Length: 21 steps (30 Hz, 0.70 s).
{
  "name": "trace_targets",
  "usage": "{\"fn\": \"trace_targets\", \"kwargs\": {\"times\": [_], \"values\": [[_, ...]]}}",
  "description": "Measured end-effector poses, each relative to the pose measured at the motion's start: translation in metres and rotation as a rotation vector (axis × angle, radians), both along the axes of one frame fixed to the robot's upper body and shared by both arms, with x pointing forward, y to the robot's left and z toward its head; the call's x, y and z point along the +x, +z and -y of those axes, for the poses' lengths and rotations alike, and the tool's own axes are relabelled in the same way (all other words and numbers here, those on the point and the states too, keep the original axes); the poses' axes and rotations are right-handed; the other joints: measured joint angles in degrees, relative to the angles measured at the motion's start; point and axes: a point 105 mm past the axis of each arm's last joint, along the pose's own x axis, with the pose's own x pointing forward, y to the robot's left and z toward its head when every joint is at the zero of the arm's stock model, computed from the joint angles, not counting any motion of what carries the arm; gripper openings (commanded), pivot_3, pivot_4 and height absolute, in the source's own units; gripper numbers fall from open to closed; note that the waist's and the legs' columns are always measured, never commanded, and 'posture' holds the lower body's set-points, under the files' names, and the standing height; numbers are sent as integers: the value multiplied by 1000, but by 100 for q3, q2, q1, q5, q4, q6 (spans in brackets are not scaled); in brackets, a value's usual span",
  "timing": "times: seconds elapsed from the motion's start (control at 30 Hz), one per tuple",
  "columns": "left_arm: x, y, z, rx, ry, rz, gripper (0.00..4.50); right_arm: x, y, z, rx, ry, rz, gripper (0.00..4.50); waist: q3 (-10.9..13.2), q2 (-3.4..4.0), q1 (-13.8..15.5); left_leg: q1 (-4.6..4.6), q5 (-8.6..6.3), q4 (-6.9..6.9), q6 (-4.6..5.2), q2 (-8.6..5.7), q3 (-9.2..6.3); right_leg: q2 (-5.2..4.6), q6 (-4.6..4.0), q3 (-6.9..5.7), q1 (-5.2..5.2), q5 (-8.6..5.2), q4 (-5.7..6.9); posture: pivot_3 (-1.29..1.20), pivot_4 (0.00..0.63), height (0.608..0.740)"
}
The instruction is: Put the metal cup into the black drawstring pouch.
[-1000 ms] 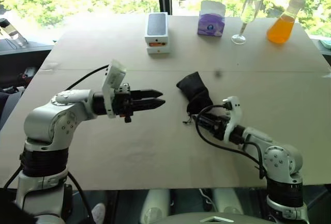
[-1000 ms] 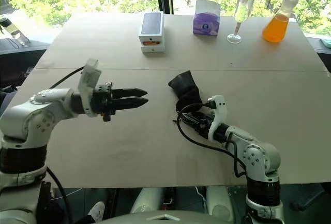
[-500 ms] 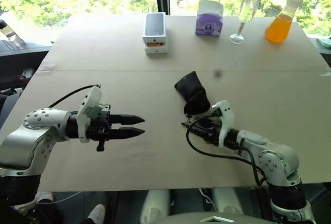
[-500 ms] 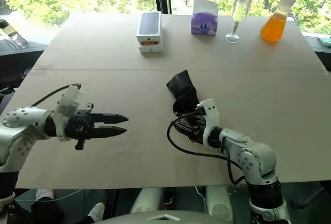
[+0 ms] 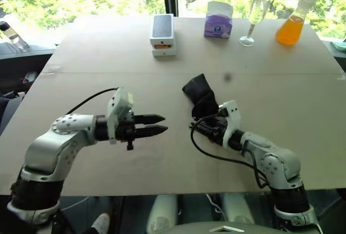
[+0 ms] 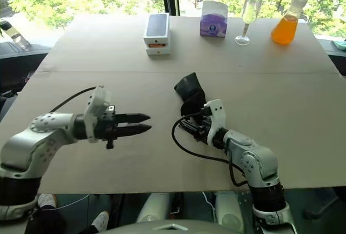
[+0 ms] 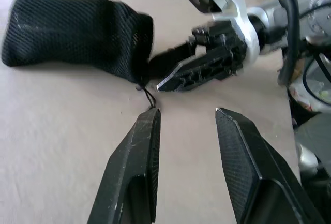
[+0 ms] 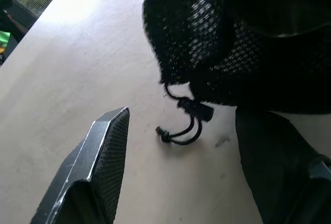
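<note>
The black drawstring pouch (image 5: pixel 201 96) lies bulging on the tan table (image 5: pixel 108 55), with its gathered end and cord (image 8: pixel 181 125) toward me. A smooth grey curve (image 8: pixel 289 25) shows through its mesh; I cannot tell whether it is the metal cup. My right gripper (image 5: pixel 198 128) is open and low over the table at the cord end, its fingers (image 8: pixel 101 154) on either side of the cord without touching it. My left gripper (image 5: pixel 162 125) hovers to the pouch's left and points right at it. It is open with nothing between its fingers (image 7: pixel 142 146). The right gripper (image 7: pixel 189 74) shows just beyond them.
At the table's far edge stand a white box with a black top (image 5: pixel 163 34), a purple tissue box (image 5: pixel 219 20), a clear wine glass (image 5: pixel 255 18) and a flask of orange liquid (image 5: pixel 292 23). Both arms reach in across the table's front edge (image 5: pixel 162 193).
The left gripper has sunk lower; it drew back left half a second ago and has swung right toward the pouch again. The right gripper has rolled at the pouch's cord end.
</note>
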Motion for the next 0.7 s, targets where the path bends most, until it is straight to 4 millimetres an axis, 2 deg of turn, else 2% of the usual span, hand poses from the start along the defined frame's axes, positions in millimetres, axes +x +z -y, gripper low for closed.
{"fn": "trace_targets", "kwargs": {"times": [0.07, 0.17, 0.43, 0.57, 0.7], "values": [[20, 4, 22, -28, 5, -45, 1687, 1, 0, 6, -28, -4, 12, 3238, -2, -4, 58, -1, 0, 3, 1, -8, -7, 3, 0, 1, 7, 0, 1, 0, 150, 737], [37, 0, 42, 29, 7, -84, 1687, -1, -1, 8, -40, -3, 12, 3238, -5, -8, -10, -2, -2, -2, 5, -10, 10, 12, 0, 27, -4, -1, -2, 0, 150, 737], [53, -12, 65, 103, 7, -59, 1687, -9, -1, 14, -47, -65, 22, 3238, -5, -8, -90, -14, -5, -21, 7, -4, 10, 16, -1, 32, -25, -2, -9, 0, 150, 737], [65, -18, 74, 135, 20, -31, 58, -13, -2, 16, -46, -89, 18, 3238, -5, -9, -74, -11, -6, -13, 8, -5, 11, 15, 0, 35, -22, -1, -6, 0, 150, 737], [70, -17, 88, 131, 2, -43, 18, -15, -3, 16, -39, -103, 10, 3238, -5, -9, -67, -12, -6, -10, 8, -4, 10, 16, 0, 35, -23, -1, -4, 0, 150, 737]]}}
